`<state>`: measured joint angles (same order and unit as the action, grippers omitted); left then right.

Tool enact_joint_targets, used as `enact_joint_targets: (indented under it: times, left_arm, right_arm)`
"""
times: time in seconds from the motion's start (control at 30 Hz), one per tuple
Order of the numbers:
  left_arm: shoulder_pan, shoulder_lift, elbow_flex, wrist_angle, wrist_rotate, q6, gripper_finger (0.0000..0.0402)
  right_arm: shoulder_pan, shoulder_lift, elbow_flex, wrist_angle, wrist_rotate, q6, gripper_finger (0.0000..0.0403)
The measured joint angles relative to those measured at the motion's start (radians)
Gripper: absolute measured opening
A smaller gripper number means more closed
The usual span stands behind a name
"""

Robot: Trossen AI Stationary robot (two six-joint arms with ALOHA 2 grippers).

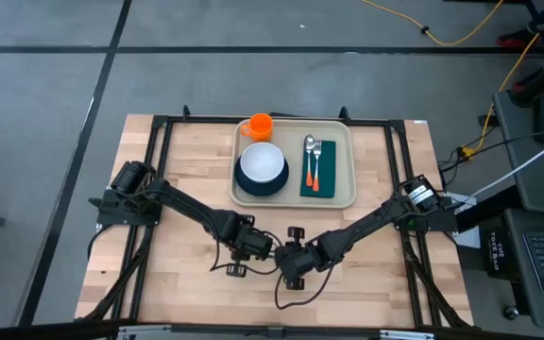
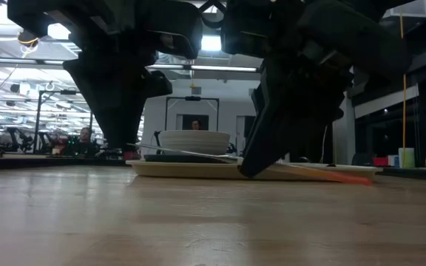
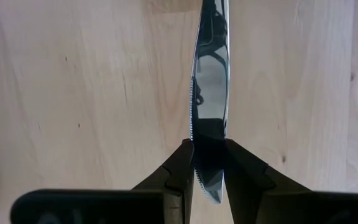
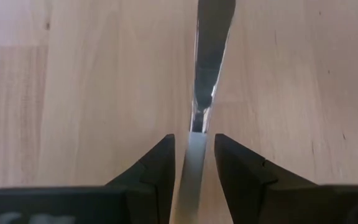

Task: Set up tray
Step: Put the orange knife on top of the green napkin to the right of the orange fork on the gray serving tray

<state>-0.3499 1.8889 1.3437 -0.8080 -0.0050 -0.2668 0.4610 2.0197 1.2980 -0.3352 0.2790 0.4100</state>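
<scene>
Landmark: I take the tray point(image 1: 349, 161) as reference; it lies on the far half of the wooden table point(image 1: 187, 170), centred between the two arms.

Tray contents: a dark plate point(image 1: 250, 187) carrying a white bowl point(image 1: 262, 161) fills the left portion; a dark green napkin point(image 1: 327, 184) lies in the right portion with a spoon point(image 1: 310, 159) and a fork point(image 1: 317, 151), both orange-handled, on top. An orange cup point(image 1: 259, 125) stands at the tray's far left corner.

Left gripper point(image 3: 209, 168): I see it over bare wood on the near side of the tray, a little left of the tray's middle. Its fingers point(image 3: 180, 167) are clamped against both flat faces of a table knife point(image 3: 210, 93), near the tip of the serrated blade.

Right gripper point(image 4: 194, 163): it sits just beside the left gripper, also on the near side of the tray. The knife's other end runs between its fingers point(image 4: 160, 165); a narrow gap shows on each side of the metal, so I read the jaws as slightly apart and not pressing.

Knife: held above the table between both grippers, clear of the tray.

Low view: both arms hang as dark masses in front of the tray; the tray's near rim and the bowl show between them.
</scene>
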Motion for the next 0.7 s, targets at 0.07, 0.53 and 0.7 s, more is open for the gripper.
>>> enact_joint_targets:
  times: [0.07, 0.53, 0.7]
  left_arm:
    - [-0.002, 0.000, 0.000, -0.001, 0.000, 0.000, 0.0058]
    - [-0.001, 0.000, 0.000, -0.003, 0.001, 0.000, 0.0058]
    - [-0.001, 0.000, 0.000, -0.005, 0.010, -0.008, 0.0058]
  right_arm:
    - [0.000, 0.000, 0.000, -0.002, 0.000, -0.001, 0.0119]
    - [0.000, 0.000, 0.000, -0.006, -0.002, -0.001, 0.0086]
    - [-0.001, 0.000, 0.000, -0.012, 0.001, 0.007, 0.0042]
